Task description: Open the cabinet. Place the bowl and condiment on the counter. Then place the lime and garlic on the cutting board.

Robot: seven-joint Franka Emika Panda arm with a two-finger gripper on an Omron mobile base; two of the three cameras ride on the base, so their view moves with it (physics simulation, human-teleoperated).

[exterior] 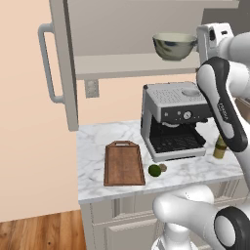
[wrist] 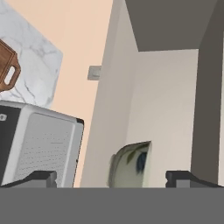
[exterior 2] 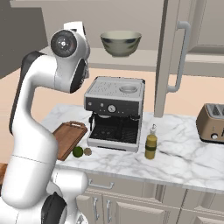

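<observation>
The cabinet (exterior: 63, 63) stands open, its door swung out to the left. On its shelf sits the grey-olive bowl (exterior: 174, 46), also seen in the right base view as the bowl (exterior 2: 120, 43). My gripper (wrist: 111, 177) is open just short of the bowl (wrist: 131, 164), level with the shelf, with nothing between the fingertips (wrist: 41, 177). The condiment (exterior: 219, 148) stands upright on the counter (exterior: 93, 146), right of the coffee machine. The lime (exterior: 154, 170) and garlic (exterior: 163, 168) lie touching on the marble, just right of the cutting board (exterior: 123, 163).
A silver coffee machine (exterior: 173, 119) stands under the shelf, directly below the bowl. A toaster (exterior 2: 212, 123) sits at the counter's far right. The second cabinet door (exterior 2: 173, 52) hangs open on the right side.
</observation>
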